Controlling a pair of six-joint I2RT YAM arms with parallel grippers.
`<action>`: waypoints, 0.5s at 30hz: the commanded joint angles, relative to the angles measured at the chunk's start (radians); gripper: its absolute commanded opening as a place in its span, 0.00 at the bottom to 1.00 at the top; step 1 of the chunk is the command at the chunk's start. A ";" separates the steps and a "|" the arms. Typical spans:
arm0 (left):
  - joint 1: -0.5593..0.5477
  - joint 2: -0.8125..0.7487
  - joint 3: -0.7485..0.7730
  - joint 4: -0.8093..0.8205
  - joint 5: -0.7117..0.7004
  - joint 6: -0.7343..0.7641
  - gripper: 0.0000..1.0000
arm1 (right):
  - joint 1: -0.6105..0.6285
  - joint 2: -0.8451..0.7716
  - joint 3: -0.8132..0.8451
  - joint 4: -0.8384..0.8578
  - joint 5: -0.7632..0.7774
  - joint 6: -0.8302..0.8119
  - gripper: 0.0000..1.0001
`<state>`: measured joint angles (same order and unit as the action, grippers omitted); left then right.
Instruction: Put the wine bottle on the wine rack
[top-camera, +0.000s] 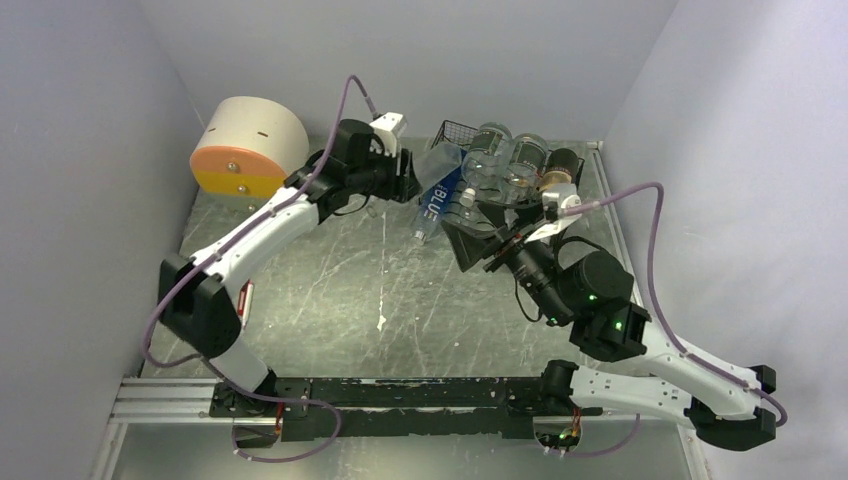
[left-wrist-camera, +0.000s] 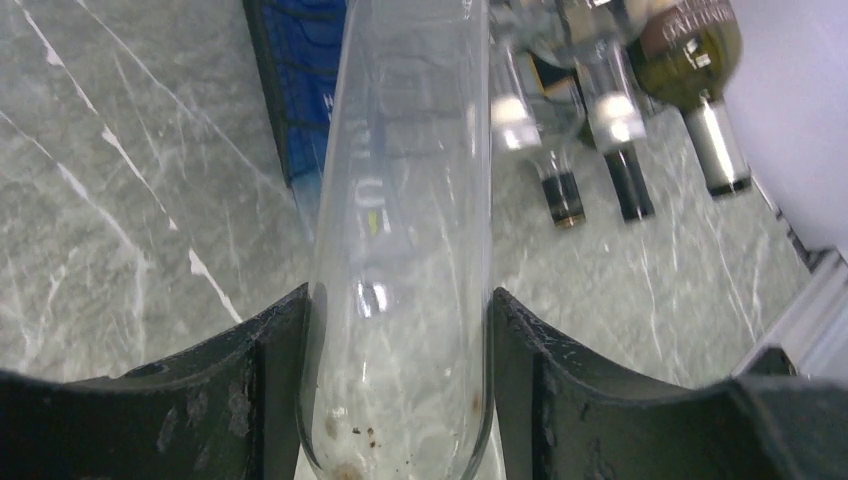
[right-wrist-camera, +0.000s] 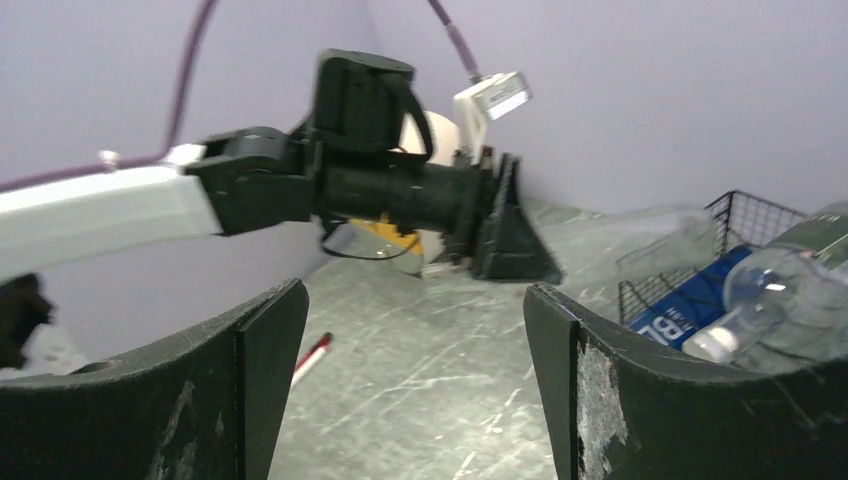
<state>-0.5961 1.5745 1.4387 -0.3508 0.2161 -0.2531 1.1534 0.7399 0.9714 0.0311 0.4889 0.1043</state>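
Left pincer (left-wrist-camera: 400, 310) clamps clear wine bottle (left-wrist-camera: 405, 170) at left end of wine rack (top-camera: 455, 130); right pincer (right-wrist-camera: 412, 300) apart, empty. We should lower it level into a free scallop, then release.

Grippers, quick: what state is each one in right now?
Left gripper: closed on the clear bottle.
Right gripper: open, holding nothing.

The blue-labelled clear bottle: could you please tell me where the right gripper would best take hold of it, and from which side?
Probably across the labelled middle of the bottle, coming from the right arm's own side. The left gripper clamps a different clear bottle, and the right gripper is open with nothing between its fingers.
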 joint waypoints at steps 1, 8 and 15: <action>-0.018 0.086 0.141 0.193 -0.146 -0.099 0.07 | 0.003 -0.036 0.004 -0.084 0.009 0.205 0.83; -0.053 0.256 0.267 0.231 -0.265 -0.149 0.07 | 0.004 -0.052 0.013 -0.148 0.011 0.266 0.82; -0.073 0.387 0.375 0.218 -0.313 -0.156 0.07 | 0.004 -0.026 0.078 -0.255 -0.005 0.299 0.86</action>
<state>-0.6502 1.9362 1.7294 -0.2291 -0.0315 -0.3840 1.1534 0.7052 0.9836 -0.1513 0.4866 0.3584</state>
